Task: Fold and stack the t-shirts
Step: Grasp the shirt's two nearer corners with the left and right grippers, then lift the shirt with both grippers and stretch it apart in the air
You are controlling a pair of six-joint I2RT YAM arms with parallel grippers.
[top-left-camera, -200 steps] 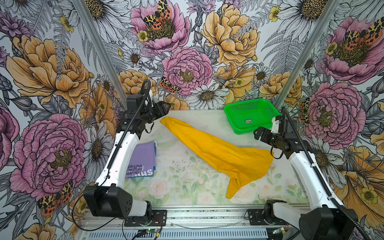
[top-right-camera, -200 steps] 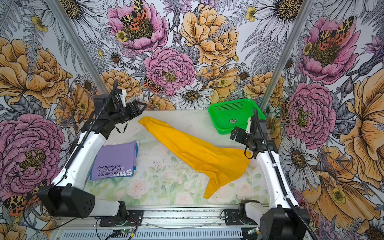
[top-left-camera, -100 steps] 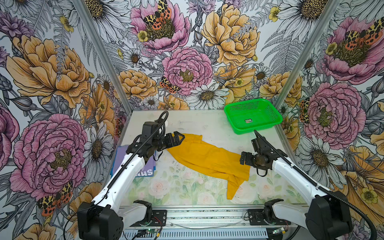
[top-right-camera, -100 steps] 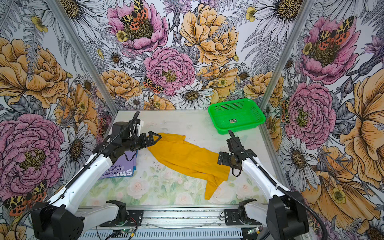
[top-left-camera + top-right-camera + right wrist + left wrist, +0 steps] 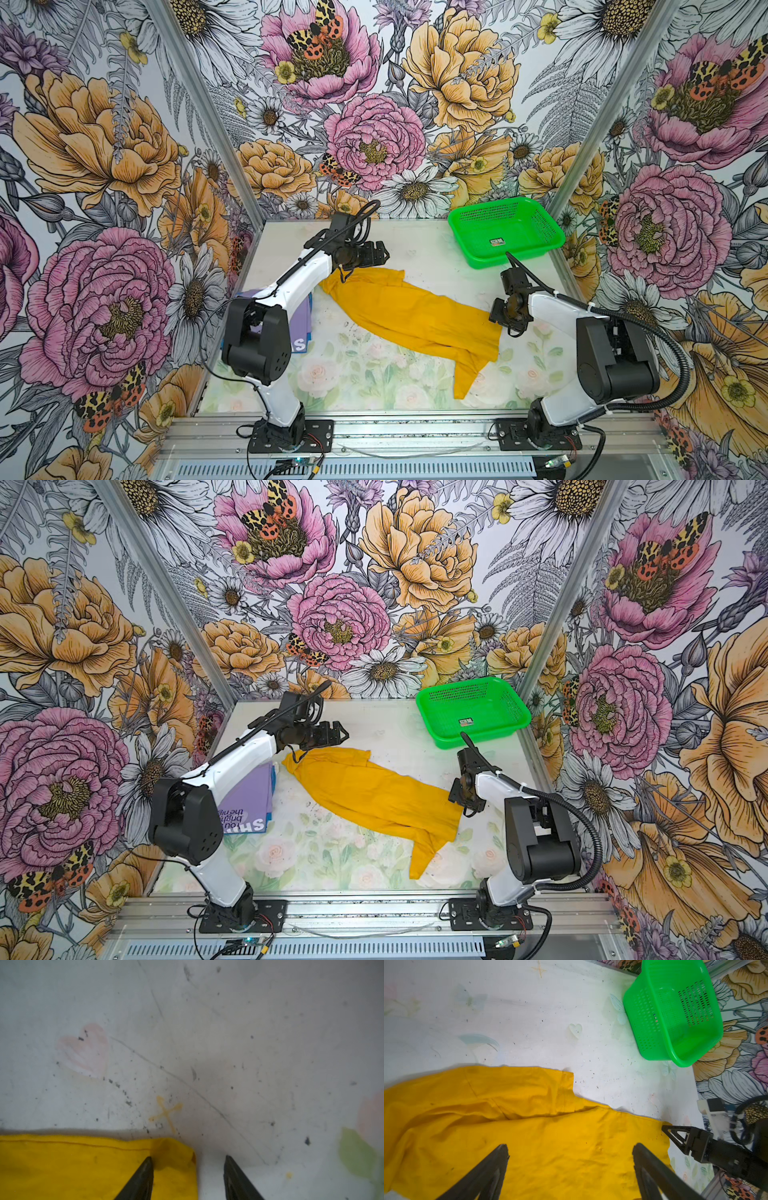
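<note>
left gripper [image 5: 344,732]: hovers open over yellow t-shirt [image 5: 407,316], upper-left end; right gripper [image 5: 188,1160]: straddles its right corner, jaws apart.

Floral wallpaper [image 5: 374,137] (peonies, daisies, moths) encloses a pale, faintly flowered tabletop [image 5: 415,253], apparently scuffed; lighting even.

Left gripper [image 5: 570,1147] spread wide over mustard-yellow t-shirt [image 5: 529,1124], green basket [image 5: 652,1022] ahead to its right, right gripper [image 5: 673,1135] perhaps touching the shirt's corner

A robotics lab test cell: flower-printed wall panels [image 5: 374,124] on aluminium posts [image 5: 210,112] enclose a printed tabletop [image 5: 424,266], with two robot arms [image 5: 299,278] bolted to a front rail [image 5: 415,430].
</note>
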